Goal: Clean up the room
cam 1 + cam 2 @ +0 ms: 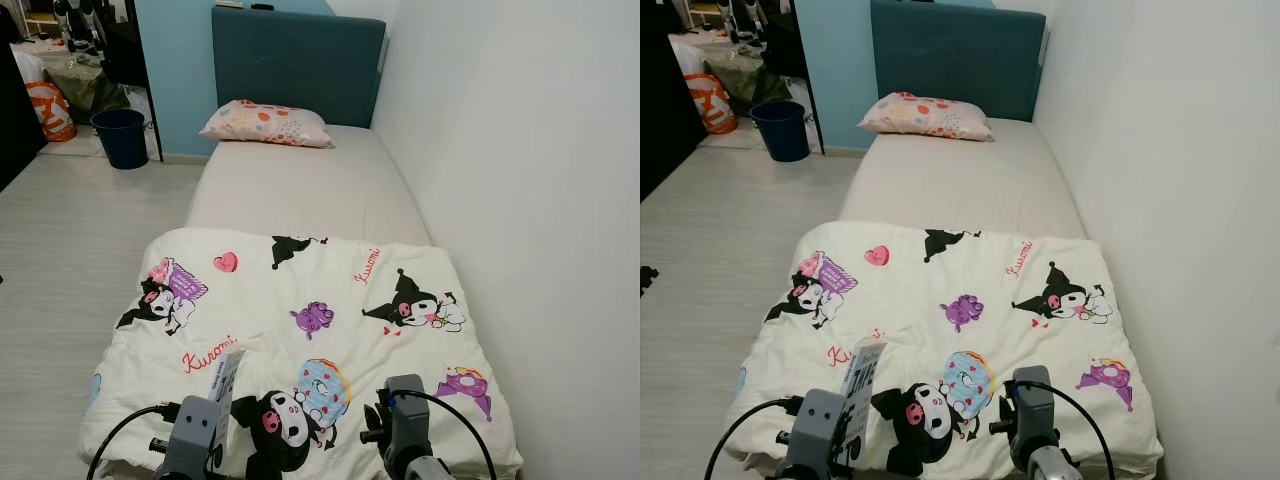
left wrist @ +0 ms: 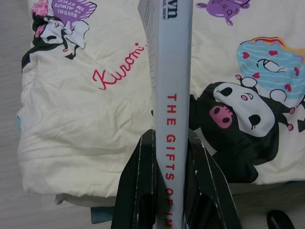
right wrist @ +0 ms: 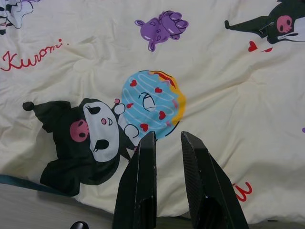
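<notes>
A bed (image 1: pixel 310 190) runs from the bottom of the head frames up to a teal headboard (image 1: pixel 295 60), against the white wall on the right. A cream quilt (image 1: pixel 300 300) covers its near half, printed with black-and-white cartoon figures, a purple creature, a pink heart and the word "Kuromi" in red script, legible at lower left and upper right of the quilt. A pink dotted pillow (image 1: pixel 268 124) lies at the far end, below the headboard.

At the lower left of the head views, the left pincer (image 2: pixel 171 157) is clamped on a book (image 2: pixel 174 95), held spine-up over the quilt's near edge. The pale spine reads "THE GIFTS OF IM" in red capitals before it is cut off; letters ending in "VN" show at its far end.

At the lower centre of the frame, the right pincer (image 3: pixel 167 157) hovers over the quilt near the blue frosted doughnut print, its 2 fingers slightly apart and holding nothing.

In the upper left corner stand a dark blue bucket (image 1: pixel 124 136) and an orange-and-white bag (image 1: pixel 50 110) on the pale wood floor (image 1: pixel 70 260).
</notes>
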### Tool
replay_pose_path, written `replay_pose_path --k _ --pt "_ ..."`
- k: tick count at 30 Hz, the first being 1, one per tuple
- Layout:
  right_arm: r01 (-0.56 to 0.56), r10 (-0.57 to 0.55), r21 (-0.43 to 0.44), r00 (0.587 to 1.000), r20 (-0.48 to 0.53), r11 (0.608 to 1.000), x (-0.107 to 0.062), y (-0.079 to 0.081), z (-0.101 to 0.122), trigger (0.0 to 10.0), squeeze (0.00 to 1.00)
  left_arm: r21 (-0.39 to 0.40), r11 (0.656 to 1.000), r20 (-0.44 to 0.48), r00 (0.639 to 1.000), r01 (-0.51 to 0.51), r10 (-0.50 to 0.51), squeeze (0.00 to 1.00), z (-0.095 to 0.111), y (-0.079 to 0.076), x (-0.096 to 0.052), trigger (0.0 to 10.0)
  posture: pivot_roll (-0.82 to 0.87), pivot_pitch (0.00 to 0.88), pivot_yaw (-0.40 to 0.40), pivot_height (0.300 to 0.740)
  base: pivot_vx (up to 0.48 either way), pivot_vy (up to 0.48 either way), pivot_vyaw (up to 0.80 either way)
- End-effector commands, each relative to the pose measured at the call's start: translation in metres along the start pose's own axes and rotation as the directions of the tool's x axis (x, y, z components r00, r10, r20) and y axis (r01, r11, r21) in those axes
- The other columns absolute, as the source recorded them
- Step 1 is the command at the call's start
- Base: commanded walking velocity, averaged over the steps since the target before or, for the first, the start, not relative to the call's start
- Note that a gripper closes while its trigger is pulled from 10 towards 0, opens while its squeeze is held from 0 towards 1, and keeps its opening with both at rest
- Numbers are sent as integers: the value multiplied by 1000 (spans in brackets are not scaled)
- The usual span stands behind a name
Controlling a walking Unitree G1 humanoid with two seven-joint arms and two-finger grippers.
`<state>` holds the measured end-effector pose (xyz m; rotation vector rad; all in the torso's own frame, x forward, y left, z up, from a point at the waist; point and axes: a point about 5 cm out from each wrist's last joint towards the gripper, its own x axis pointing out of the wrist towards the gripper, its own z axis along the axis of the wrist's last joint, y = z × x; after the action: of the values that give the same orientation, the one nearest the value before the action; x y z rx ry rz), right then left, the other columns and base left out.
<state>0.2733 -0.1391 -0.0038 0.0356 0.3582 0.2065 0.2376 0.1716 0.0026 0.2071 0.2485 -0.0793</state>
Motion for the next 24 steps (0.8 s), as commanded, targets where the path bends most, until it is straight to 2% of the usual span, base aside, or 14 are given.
replay_pose_path --k 1,6,9,12,14,16,20,24 --pt "6 -6 8 1000 -7 1000 -1 -1 -3 10000 0 2 1000 13 1000 13 -13 0 2 -3 0 10000 33 136 -83 728 0 0 0" --pt "-32 33 44 999 -21 999 -3 1 -6 10000 0 4 1000 5 1000 15 -15 0 2 -5 -1 10000 34 138 -81 728 0 0 0" --pt "-95 95 37 995 -2 995 -5 8 -5 10000 0 5 1000 0 1000 16 -16 0 0 -5 -2 10000 33 139 -79 728 0 0 0" --pt "-101 101 48 995 7 994 -5 9 -4 10000 0 6 1000 -4 1000 17 -17 0 -1 -5 -3 10000 33 139 -79 728 0 0 0" --pt "-72 72 35 997 -15 997 -4 7 -6 10000 0 5 1000 -5 1000 15 -15 0 -1 -5 -3 10000 36 141 -81 728 0 0 0" --pt "-30 29 -68 999 -19 997 -3 4 -6 10000 0 -4 1000 -14 1000 9 -9 0 -3 -4 -3 10000 37 141 -79 728 0 0 0" --pt "-9 8 -87 1000 -13 996 -3 2 -5 10000 0 -27 1000 -28 1000 -5 4 0 -5 -3 -4 10000 38 140 -77 728 0 0 0" --pt "15 -17 -68 999 -27 998 -5 -2 -9 10000 0 -62 998 -53 998 -23 20 0 -9 -2 -5 10000 35 134 -75 728 0 0 0"
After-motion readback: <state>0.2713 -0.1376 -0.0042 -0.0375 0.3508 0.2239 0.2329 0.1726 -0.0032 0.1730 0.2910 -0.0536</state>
